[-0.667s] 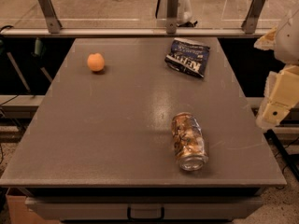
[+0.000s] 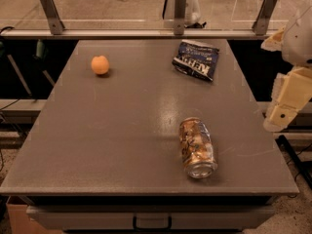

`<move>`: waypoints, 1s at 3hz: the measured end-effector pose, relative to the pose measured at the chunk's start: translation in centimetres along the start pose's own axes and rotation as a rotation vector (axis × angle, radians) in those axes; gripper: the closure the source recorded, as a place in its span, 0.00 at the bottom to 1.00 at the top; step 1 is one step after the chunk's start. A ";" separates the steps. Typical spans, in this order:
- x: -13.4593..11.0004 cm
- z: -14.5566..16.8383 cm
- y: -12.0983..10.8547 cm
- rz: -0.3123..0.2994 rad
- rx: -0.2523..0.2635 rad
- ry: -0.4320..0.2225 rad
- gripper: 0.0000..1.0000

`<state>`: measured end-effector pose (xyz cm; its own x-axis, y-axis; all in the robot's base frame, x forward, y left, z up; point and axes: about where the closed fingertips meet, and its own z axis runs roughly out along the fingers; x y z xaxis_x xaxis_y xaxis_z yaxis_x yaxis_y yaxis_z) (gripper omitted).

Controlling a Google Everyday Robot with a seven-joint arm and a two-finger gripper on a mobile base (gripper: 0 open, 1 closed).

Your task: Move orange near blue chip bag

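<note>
The orange (image 2: 100,65) is a small round pale-orange fruit lying on the far left of the grey table (image 2: 122,130). The blue chip bag (image 2: 196,60) is crumpled dark navy with white lettering and lies flat at the far right of the table, well apart from the orange. My gripper (image 2: 278,120) hangs on the cream arm (image 2: 292,87) off the table's right edge, at about mid depth, away from both things and holding nothing that I can see.
A shiny gold-brown patterned can (image 2: 196,147) lies on its side at the near right of the table. A rail with metal brackets (image 2: 180,9) runs along the far edge. A drawer handle (image 2: 152,223) sits below the front edge.
</note>
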<state>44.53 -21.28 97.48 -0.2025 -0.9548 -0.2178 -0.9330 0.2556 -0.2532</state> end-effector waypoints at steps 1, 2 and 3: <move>-4.0 2.8 -1.6 -0.074 -0.016 -0.098 0.00; -9.4 4.9 -3.0 -0.189 -0.037 -0.228 0.00; -15.5 4.8 -3.1 -0.274 -0.041 -0.343 0.00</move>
<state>51.94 -6.57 97.09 0.1577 -0.8791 -0.4498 -0.9509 -0.0123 -0.3094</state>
